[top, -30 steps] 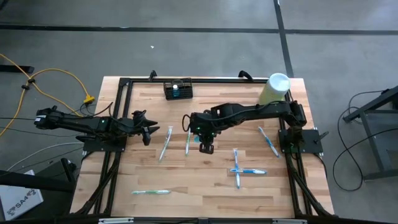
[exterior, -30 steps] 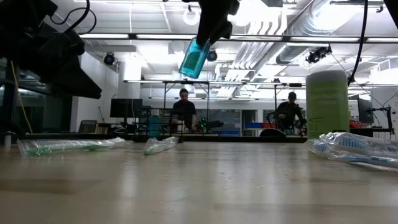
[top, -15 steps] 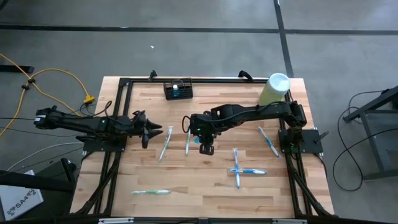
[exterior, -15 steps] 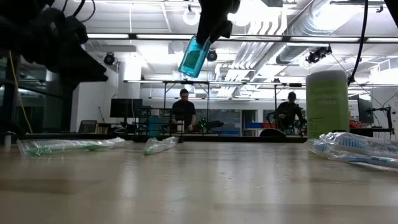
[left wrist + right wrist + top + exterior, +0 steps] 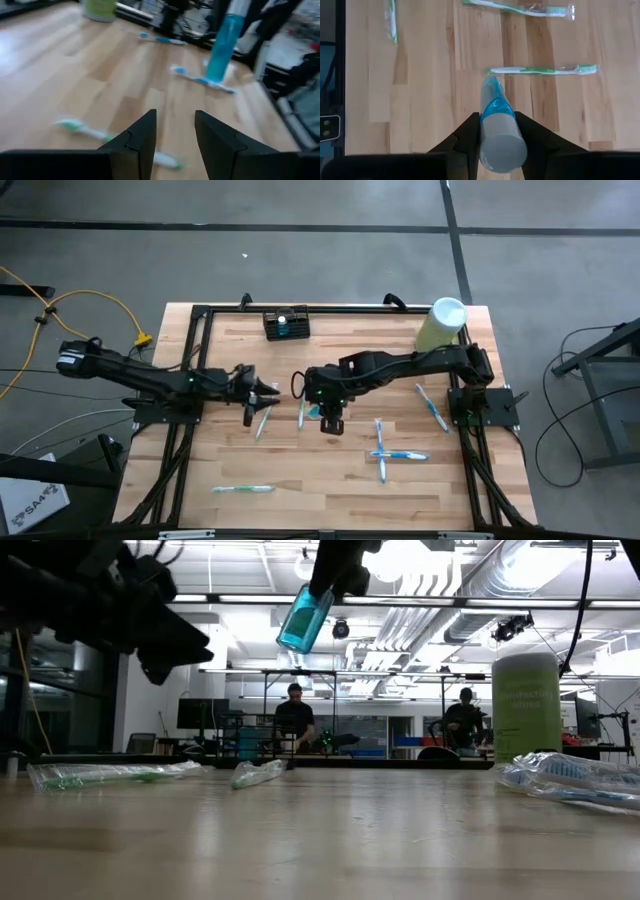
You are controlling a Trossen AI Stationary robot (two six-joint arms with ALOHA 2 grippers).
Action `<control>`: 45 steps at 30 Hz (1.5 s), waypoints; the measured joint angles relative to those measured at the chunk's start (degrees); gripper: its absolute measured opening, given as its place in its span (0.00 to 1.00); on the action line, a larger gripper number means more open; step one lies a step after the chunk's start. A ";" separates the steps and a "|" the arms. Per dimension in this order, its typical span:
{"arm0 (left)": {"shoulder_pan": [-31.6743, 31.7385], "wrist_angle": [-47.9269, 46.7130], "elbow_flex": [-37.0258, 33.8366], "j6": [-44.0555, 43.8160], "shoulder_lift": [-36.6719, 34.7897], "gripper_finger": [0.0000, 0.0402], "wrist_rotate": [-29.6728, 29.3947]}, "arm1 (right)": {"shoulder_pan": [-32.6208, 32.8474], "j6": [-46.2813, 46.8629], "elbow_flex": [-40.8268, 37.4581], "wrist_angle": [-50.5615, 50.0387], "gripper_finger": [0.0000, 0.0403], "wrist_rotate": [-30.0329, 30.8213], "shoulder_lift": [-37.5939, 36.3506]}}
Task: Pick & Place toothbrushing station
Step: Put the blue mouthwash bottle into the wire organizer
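The toothbrushing station (image 5: 286, 324), a small black slotted holder, stands on the table near its far edge. My right gripper (image 5: 333, 420) hangs over the table's middle, shut on a blue tube (image 5: 496, 107) with a grey cap. My left gripper (image 5: 270, 392) is open and nearly level, left of the tube and above a wrapped green toothbrush (image 5: 263, 418). Its fingers (image 5: 142, 140) have nothing between them. The left wrist view also shows the blue tube (image 5: 222, 45) farther off. My right gripper pinches the tube between its two fingers (image 5: 472, 135) just below the grey cap (image 5: 503, 146). The fingers come from above, slanting down. The tube hangs tilted below them, its flat end (image 5: 295, 632) lowest and well clear of the table.
Several wrapped toothbrushes lie flat on the wood: one (image 5: 301, 408) beside the tube, a crossed pair (image 5: 385, 452), one (image 5: 432, 406) at the right and one (image 5: 242, 489) near the front. A pale green cylinder (image 5: 443, 323) with a white lid stands at the far right corner.
My left gripper has swung toward the table's right, closer to the toothbrushes and the hanging tube, and has tipped up a little to nearly level. Its fingers stay open.
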 joint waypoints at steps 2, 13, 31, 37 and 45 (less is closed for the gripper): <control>0.00 1.37 2.44 -0.11 4.21 0.33 2.44 | 0.42 0.00 0.00 0.00 0.23 0.00 0.00; 0.00 1.70 14.68 2.79 18.03 0.33 10.62 | 2.80 0.00 0.00 0.40 0.23 0.22 0.00; -3.48 2.07 16.22 3.86 18.91 0.33 10.42 | 4.05 -2.43 -0.02 4.09 0.23 1.68 0.02; -3.45 2.20 16.22 3.86 18.91 0.33 10.40 | 4.05 -3.31 -0.02 5.22 0.23 1.38 0.02; -3.50 2.27 16.22 3.84 18.88 0.33 10.52 | 4.09 -4.59 -0.11 6.76 0.23 1.40 0.02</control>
